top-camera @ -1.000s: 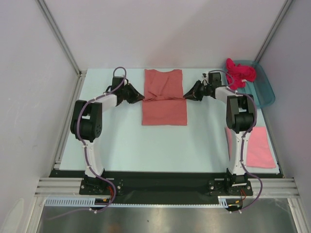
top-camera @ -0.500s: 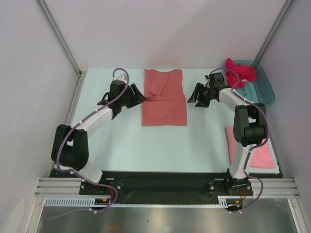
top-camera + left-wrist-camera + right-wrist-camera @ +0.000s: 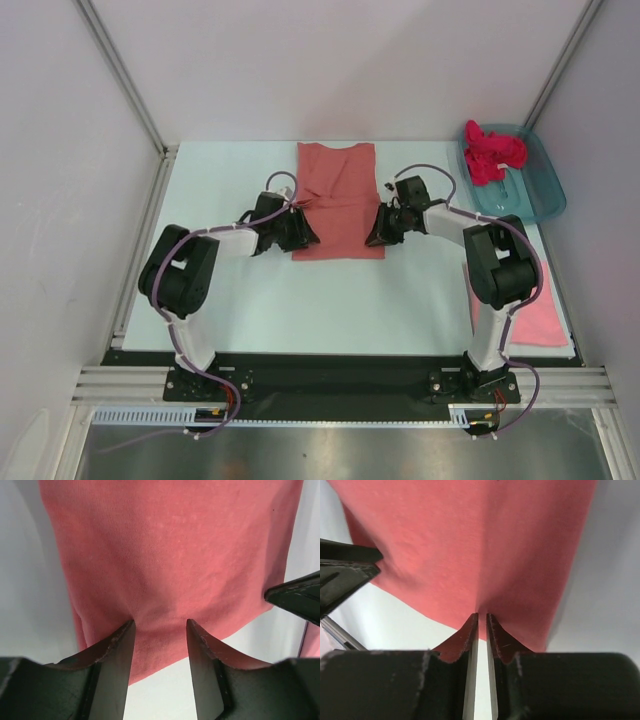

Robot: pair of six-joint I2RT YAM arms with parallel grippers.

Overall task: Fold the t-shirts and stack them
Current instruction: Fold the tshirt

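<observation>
A salmon t-shirt lies as a long flat rectangle at the back middle of the table. My left gripper sits at its near left corner, jaws open astride the hem, tips just over the cloth. My right gripper is at the near right corner, jaws closed to a sliver just over the cloth, with a shadow running up from the tips. A light pink t-shirt lies folded at the front right. A magenta t-shirt is bunched in the tub.
The teal plastic tub stands at the back right corner. Metal frame rails run along the left side and the near edge. Each wrist view catches the other gripper's dark finger at its edge.
Both grippers left the shirt's mid sides and came nearer to its near corners; the left one has part opened. The right one is still shut. The shirt's left side bunching is still there.
</observation>
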